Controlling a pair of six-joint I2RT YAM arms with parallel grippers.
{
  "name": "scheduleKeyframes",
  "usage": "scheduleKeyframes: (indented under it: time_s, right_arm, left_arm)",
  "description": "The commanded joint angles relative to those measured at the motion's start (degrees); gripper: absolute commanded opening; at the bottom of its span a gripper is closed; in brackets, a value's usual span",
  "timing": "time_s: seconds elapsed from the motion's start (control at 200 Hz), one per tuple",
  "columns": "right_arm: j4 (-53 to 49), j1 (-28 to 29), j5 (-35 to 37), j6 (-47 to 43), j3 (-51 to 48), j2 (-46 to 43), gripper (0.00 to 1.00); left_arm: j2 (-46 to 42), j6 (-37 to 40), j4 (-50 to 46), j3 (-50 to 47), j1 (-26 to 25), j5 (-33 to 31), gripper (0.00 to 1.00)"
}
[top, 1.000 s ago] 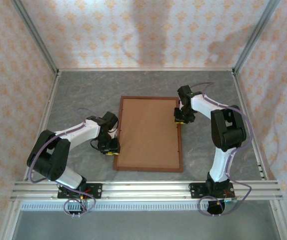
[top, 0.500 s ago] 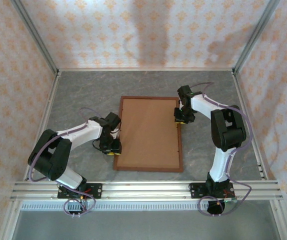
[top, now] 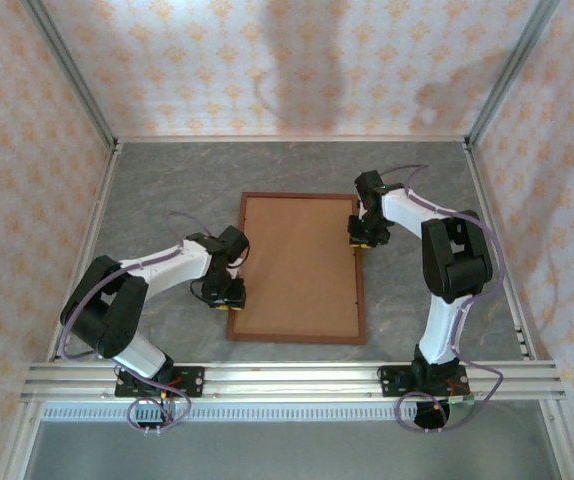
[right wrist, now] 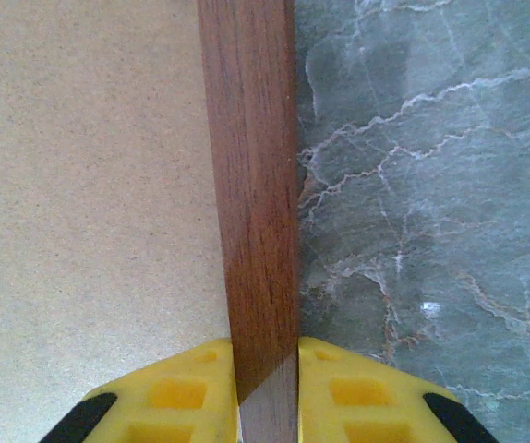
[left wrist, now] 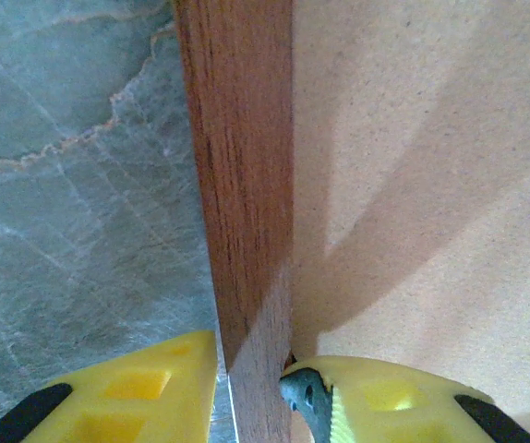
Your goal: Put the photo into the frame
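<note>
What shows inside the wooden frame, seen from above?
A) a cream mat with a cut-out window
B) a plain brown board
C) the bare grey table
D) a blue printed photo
B: the frame lies flat on the table, and a plain brown board fills its whole opening.

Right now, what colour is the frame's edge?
Reddish-brown; the frame shows best in the right wrist view.

Grey marbled tabletop [top: 167,190]; plain brown board [top: 297,265] flat at centre; patterned walls [top: 267,60] across top; metal rail [top: 287,380] along bottom.
</note>
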Motion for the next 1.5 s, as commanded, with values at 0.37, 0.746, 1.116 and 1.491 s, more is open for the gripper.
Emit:
scheduleKeyframes:
  time_s: [0.37, 0.746, 1.116, 1.491]
  right_arm:
    - [2.4, 0.5, -0.4, -0.7, -0.8, 4.7, 0.19]
    - [2.4, 0.6, -0.4, -0.7, -0.8, 4.7, 0.19]
    - [2.4, 0.5, -0.3, -0.7, -0.6, 4.7, 0.19]
    - [2.2, 0.6, -0.3, -0.5, -0.1, 4.2, 0.19]
  left_arm:
    - [5.0, -0.8, 6.7, -0.6, -2.3, -0.6, 0.38]
    - [3.6, -1.1, 6.1, 0.3, -2.4, -2.4, 0.44]
    - [-2.0, 0.0, 4.1, 2.8, -1.8, -5.5, 0.58]
    - [-7.9, 0.0, 7.5, 3.2, 5.4, -3.4, 0.67]
